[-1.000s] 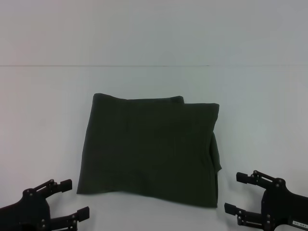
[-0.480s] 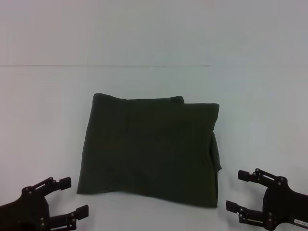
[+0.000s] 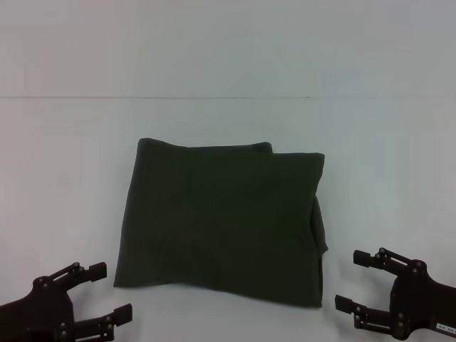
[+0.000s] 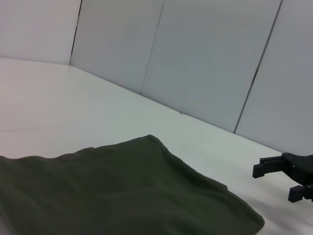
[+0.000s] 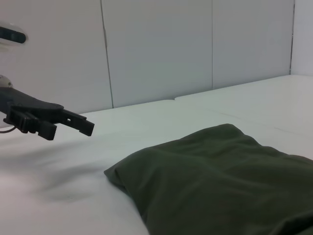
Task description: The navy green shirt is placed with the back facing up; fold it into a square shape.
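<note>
Your left gripper [image 3: 107, 292] sits in the lower left corner of the head view with its two fingers spread apart and nothing between them, just off the shirt's near left corner and not touching it. Your right gripper [image 3: 356, 281] sits in the lower right corner, its fingers likewise apart and empty, just beside the shirt's near right corner with a strip of bare table between. Between them, in the middle of the frame, the shirt [image 3: 221, 224] lies flat on the white table [image 3: 64, 178], folded into a roughly square block with its plain dark side up. Its far edge shows two stacked layers, and a fold of cloth bulges out along its right side. In the right wrist view the shirt [image 5: 220, 181] fills the lower right, with the left gripper [image 5: 54, 122] at mid left.
</note>
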`<state>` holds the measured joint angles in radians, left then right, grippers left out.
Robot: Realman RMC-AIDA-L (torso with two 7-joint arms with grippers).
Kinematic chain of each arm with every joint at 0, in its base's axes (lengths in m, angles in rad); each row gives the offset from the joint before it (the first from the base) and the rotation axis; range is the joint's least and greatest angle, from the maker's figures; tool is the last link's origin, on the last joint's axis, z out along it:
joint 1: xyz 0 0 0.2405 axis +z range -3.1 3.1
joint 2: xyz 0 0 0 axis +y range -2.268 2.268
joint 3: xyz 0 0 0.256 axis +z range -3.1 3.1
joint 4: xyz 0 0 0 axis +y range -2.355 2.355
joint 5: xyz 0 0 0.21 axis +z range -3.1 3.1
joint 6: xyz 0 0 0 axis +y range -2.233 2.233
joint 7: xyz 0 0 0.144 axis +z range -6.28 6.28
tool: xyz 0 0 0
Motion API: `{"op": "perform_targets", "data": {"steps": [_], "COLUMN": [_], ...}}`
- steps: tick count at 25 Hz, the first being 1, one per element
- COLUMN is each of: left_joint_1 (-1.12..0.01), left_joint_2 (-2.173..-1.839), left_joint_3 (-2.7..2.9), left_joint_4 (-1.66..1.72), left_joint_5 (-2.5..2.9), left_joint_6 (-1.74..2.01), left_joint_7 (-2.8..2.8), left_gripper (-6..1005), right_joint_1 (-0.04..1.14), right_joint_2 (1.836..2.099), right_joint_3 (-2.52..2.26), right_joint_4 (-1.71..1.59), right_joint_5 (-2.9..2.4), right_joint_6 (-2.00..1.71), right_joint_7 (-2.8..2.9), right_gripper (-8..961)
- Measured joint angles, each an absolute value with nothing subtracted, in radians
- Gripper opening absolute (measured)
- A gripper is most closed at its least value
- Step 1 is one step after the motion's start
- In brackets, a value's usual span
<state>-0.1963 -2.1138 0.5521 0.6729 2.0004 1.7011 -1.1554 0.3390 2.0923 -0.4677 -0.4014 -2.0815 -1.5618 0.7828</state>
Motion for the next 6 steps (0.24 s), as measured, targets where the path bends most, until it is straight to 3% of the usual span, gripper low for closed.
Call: {"op": "perform_targets", "data": {"steps": [6], "left_joint_1": [-0.196], "left_joint_2": [-2.114], "left_joint_3": [0.552], "left_joint_4": [0.674], "left_joint_5": [2.0], "left_joint_6": [1.702], "left_joint_7": [-1.155], "left_gripper": [934], "right_joint_1": [0.338], "right_joint_2": [2.092], "right_joint_3": [-0.468], "right_joint_4": [-0.401], "right_joint_5": [-2.082], "right_joint_6": [-1.563], "right_joint_7": [0.781], "right_gripper": [865]}}
